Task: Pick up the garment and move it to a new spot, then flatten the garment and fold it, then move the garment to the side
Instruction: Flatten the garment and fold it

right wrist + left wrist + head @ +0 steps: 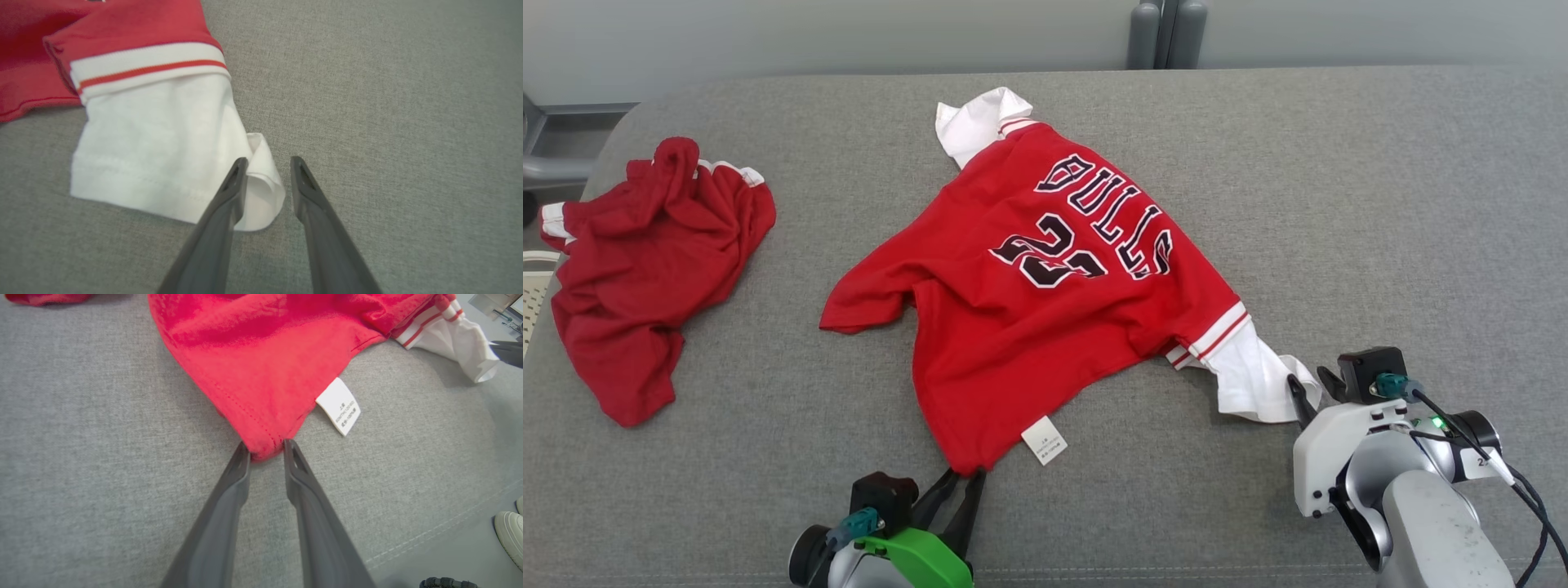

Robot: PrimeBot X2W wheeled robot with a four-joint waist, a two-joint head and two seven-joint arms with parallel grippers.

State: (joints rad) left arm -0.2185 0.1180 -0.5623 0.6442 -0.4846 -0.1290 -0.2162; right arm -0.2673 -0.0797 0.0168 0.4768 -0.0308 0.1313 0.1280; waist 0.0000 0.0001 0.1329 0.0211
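Observation:
The garment (1045,269), a red Bulls jersey with white sleeves, lies spread and wrinkled on the grey surface, print side up. My left gripper (964,475) stands at its near hem corner. In the left wrist view the fingers of my left gripper (265,445) flank that red corner (265,433), partly closed, with a gap still between them. My right gripper (1311,380) is at the near white sleeve. In the right wrist view its jaws (269,159) stand apart around the sleeve's folded corner (261,192).
A second red garment (645,269) lies crumpled at the far left of the grey cushion (1380,204). A white label (338,406) sticks out from the jersey's hem. A pale shoe (508,535) shows past the cushion's near edge.

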